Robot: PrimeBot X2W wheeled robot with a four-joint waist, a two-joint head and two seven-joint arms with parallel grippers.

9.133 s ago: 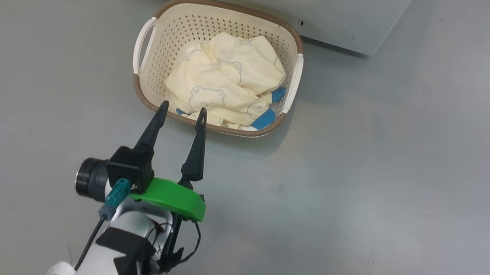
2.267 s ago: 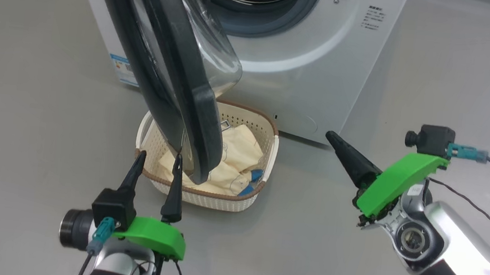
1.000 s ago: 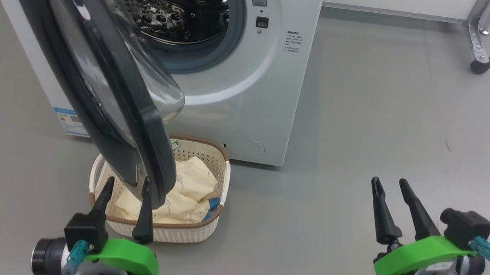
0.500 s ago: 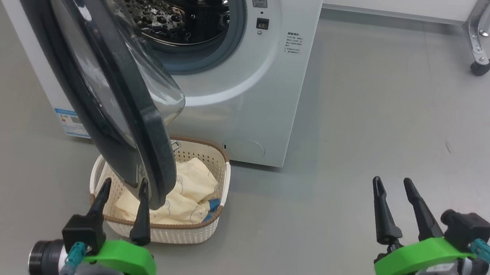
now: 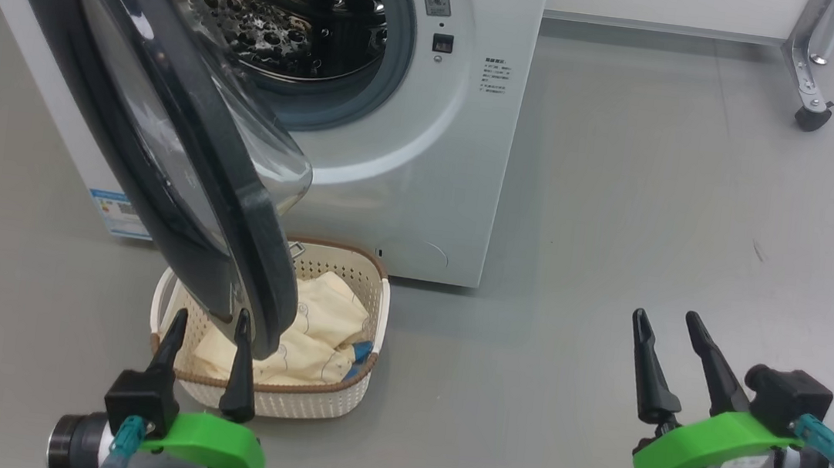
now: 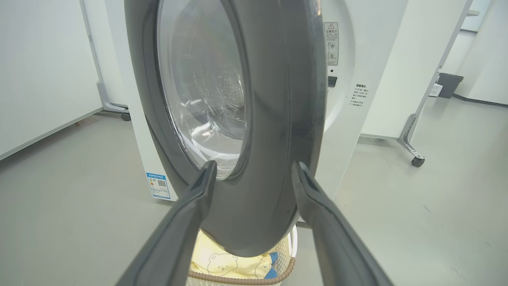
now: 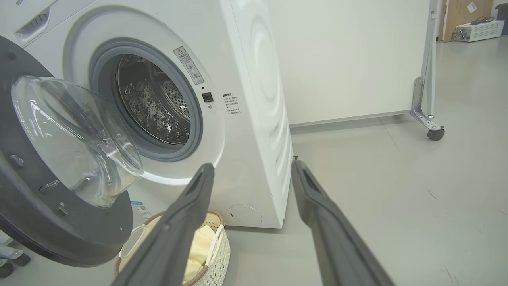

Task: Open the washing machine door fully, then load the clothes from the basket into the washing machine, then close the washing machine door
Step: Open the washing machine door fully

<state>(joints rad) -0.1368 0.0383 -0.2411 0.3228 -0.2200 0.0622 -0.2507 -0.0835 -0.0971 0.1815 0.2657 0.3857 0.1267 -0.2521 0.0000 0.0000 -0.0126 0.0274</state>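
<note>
The white washing machine (image 5: 425, 157) stands at the upper left with its steel drum showing. Its black-rimmed door (image 5: 186, 140) hangs part open, swung out over the basket (image 5: 306, 401). The cream clothes (image 5: 314, 324) with bear prints lie in the basket, partly hidden by the door. My left gripper (image 5: 210, 317) is open at the lower left, its fingertips just before the door's lower rim (image 6: 274, 167). My right gripper (image 5: 666, 316) is open at the lower right, over bare floor, apart from everything. The right wrist view shows the door (image 7: 59, 222), drum and basket (image 7: 214, 250).
Grey floor (image 5: 621, 209) spreads to the right of the machine. A metal frame leg on a caster (image 5: 813, 117) stands at the far right, below a white wall panel (image 7: 349, 55). A blue label (image 5: 117, 210) is on the machine's side.
The right gripper's fingers have opened fully. The left gripper has stayed by the door's rim. Door, basket and clothes have stayed put.
</note>
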